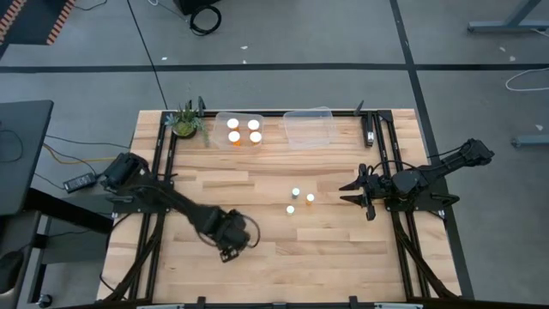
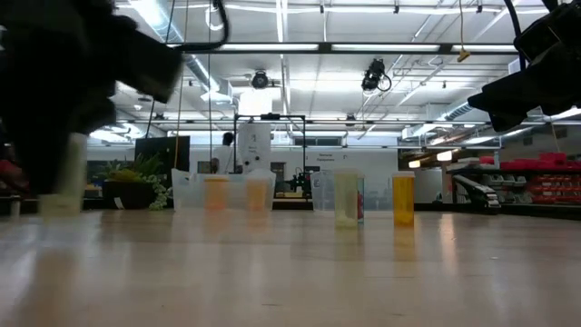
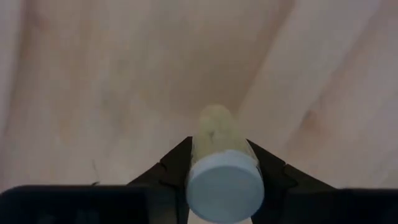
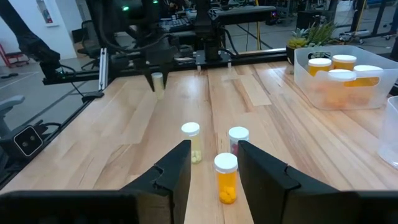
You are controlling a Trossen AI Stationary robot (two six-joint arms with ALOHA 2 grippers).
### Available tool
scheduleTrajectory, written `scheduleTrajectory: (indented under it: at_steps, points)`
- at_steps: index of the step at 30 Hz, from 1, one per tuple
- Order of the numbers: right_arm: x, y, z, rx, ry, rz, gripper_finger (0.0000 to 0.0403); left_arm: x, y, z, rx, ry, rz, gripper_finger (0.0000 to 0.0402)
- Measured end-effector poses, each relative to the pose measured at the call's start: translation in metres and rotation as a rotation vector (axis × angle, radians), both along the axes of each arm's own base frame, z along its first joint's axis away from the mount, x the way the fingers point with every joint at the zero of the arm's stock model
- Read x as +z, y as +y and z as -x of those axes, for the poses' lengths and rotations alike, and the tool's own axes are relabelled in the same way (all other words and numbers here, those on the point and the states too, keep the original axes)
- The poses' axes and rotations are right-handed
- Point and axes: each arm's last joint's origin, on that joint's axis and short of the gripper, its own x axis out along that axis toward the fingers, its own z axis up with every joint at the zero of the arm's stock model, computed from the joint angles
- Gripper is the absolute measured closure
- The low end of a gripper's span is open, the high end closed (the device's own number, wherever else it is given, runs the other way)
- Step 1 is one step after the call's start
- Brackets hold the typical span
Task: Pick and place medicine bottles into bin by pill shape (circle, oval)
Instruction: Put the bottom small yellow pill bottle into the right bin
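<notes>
Pinching a pale bottle (image 3: 217,158) (white cap toward its camera), the left hand (image 1: 232,245) hovers over the bench (image 1: 326,249); right hand (image 1: 353,192) spread, empty.

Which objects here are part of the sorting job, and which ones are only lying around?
Part of the job:
- bottle between the left gripper fingers
- three loose bottles mid-table
- four orange bottles in the left bin
- empty right bin
- right gripper, waiting beside the loose bottles

Just lying about:
- potted plant
- black power adapter off the table
</notes>
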Motion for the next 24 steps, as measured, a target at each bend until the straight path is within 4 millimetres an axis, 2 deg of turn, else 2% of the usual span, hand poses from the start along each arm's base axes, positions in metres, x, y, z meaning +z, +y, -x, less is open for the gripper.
scheduleTrajectory:
  at_steps: [10,24]
  points:
    - [0.000,0.000,0.000,0.000,0.000,0.000,0.0265,0.008,0.078,-0.039,-0.068,-0.100,0.024,0.0284]
    - [0.000,0.000,0.000,0.000,0.000,0.000,0.0265,0.049,0.192,-0.077,-0.127,-0.289,-0.091,0.0282]
